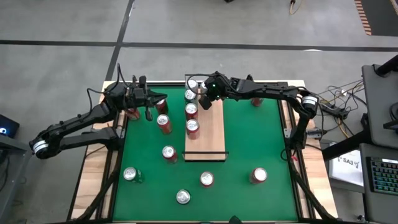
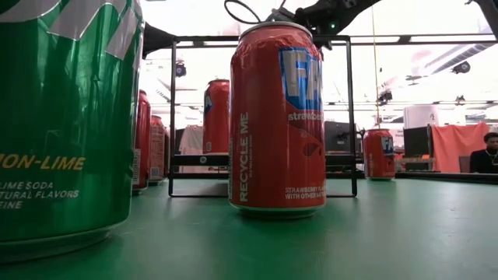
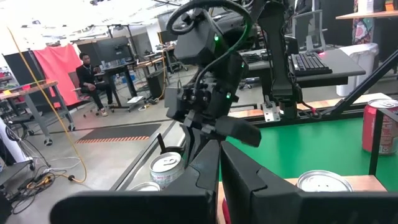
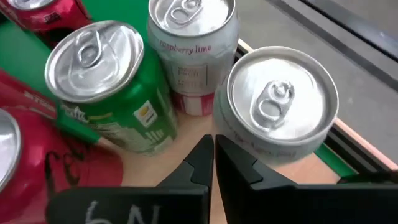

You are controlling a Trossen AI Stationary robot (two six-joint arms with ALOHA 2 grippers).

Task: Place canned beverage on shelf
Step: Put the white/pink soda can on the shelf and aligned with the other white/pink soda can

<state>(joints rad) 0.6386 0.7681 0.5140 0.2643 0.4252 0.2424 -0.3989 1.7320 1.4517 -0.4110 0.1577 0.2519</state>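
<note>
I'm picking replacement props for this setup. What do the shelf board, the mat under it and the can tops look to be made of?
The shelf board: pale wood or wood-look laminate, matte, with visible grain; thin black rails, probably metal. The green mat: likely rubber or felt, flat and non-glossy. The can tops: bare silvery metal, probably aluminium, brushed sheen with pull tabs.

Both arms are showing as dark, jointed links with pale silver bands at the joints nearest their bases. Black cables are looping along the right arm (image 3: 211,68), and small green lights are glowing on its wrist housing. The right gripper (image 4: 213,163) and left gripper (image 3: 219,163) are showing matte black, wedge-shaped fingers.
</note>
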